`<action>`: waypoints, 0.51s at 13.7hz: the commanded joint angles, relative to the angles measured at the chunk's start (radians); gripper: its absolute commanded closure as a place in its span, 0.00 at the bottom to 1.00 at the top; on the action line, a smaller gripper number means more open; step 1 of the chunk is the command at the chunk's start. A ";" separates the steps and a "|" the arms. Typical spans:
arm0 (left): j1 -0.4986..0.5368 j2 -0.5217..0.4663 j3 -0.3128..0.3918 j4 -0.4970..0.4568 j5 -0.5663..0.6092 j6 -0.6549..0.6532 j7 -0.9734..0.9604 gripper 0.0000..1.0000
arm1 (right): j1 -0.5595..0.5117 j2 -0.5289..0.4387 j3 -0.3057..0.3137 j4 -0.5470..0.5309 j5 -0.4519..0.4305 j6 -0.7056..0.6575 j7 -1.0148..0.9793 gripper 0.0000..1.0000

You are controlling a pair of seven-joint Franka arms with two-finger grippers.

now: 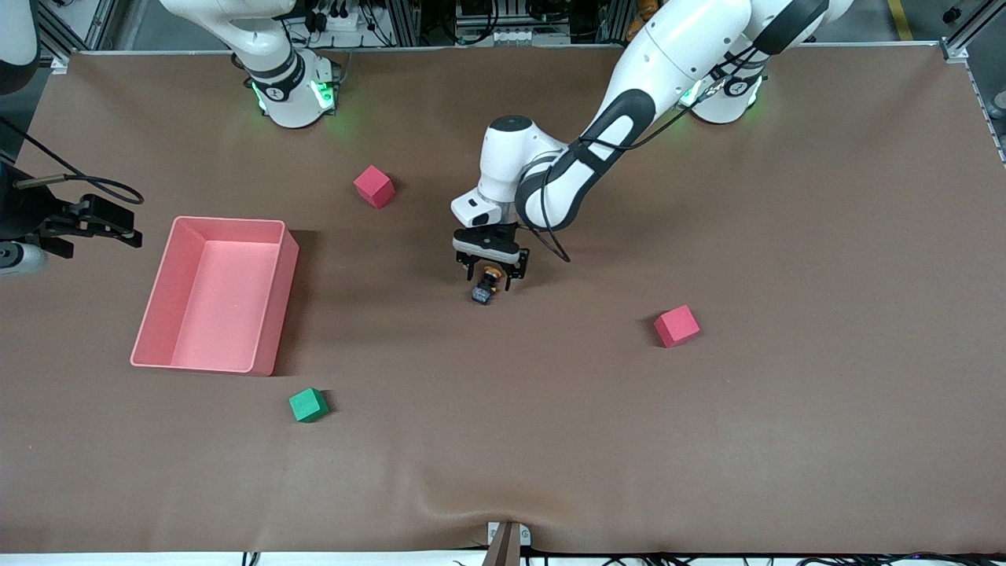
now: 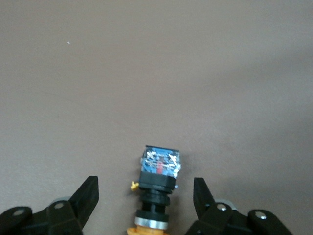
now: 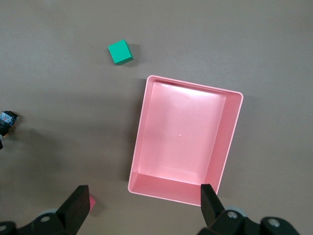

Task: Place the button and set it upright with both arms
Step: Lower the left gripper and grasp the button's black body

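Observation:
The button (image 1: 484, 288) lies on its side on the brown table near the middle. In the left wrist view its blue-black body (image 2: 159, 169) points away from the palm, and the orange cap sits at the frame's edge. My left gripper (image 1: 490, 280) is still above it and open. One finger is seen on each side of the button (image 2: 145, 182), with a gap showing at both. My right gripper (image 3: 144, 192) is open and empty, waiting high up at the right arm's end of the table (image 1: 110, 224), by the pink bin. The right wrist view catches the button (image 3: 6, 120) at its edge.
A pink bin (image 1: 271, 314) stands toward the right arm's end. One red cube (image 1: 374, 186) lies nearer the arm bases. Another red cube (image 1: 677, 325) lies toward the left arm's end. A green cube (image 1: 308, 405) sits nearer the front camera than the bin.

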 commanded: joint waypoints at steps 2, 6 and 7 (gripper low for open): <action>-0.030 0.031 0.006 0.034 0.035 0.020 -0.041 0.23 | -0.010 -0.005 0.007 0.019 0.006 -0.005 -0.009 0.00; -0.033 0.054 0.012 0.061 0.125 0.021 -0.041 0.25 | -0.008 -0.005 0.007 0.033 0.003 -0.004 -0.009 0.00; -0.030 0.056 0.012 0.063 0.130 0.025 -0.041 0.25 | -0.013 -0.002 0.005 0.036 0.002 -0.004 -0.014 0.00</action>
